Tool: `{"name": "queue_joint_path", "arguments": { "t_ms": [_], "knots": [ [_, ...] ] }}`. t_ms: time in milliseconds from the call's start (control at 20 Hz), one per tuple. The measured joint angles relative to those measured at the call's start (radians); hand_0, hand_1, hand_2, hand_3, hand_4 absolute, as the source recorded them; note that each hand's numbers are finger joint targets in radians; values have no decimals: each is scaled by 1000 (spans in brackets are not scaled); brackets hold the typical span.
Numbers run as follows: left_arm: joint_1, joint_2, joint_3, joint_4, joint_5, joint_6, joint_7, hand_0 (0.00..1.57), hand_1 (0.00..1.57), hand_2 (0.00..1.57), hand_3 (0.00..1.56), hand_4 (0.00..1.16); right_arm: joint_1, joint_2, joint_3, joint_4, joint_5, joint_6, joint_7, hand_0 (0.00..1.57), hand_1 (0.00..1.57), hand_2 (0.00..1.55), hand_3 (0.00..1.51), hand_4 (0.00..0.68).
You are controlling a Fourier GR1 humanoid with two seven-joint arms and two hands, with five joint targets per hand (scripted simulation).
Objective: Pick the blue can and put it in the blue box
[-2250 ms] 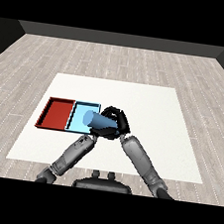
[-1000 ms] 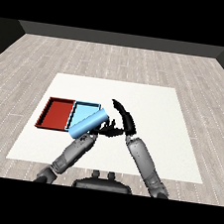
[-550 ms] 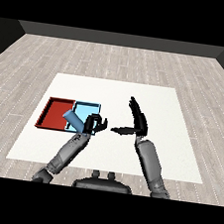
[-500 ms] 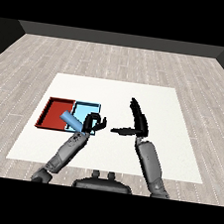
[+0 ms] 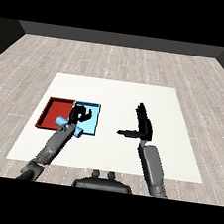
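Note:
The blue can lies tilted on its side at the near edge where the red tray and the light blue tray meet. My left hand is over the blue tray with its fingers curled, just beyond the can; whether it grips the can I cannot tell. My right hand is raised over the table to the right of the trays, fingers straight and thumb pointing left, holding nothing.
The two trays lie side by side on the left half of the white table. Grey wooden floor surrounds the table.
My right hand let go of the can and drew back to the right, opening. My left hand moved left, and the can moved left and down to the trays' near edge.

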Motion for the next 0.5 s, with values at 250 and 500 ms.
{"name": "queue_joint_path", "arguments": {
  "t_ms": [250,500],
  "knots": [
    [-69,58,-23,154,-96,46,135,1231,1231,1097,841,947,33,-9,-24,-1,-28,20,-15,0,0,0,0,0],
    [-147,92,-78,359,-215,88,276,845,845,715,502,916,34,-8,-61,42,-40,12,-39,0,0,0,0,0]
  ]
}}
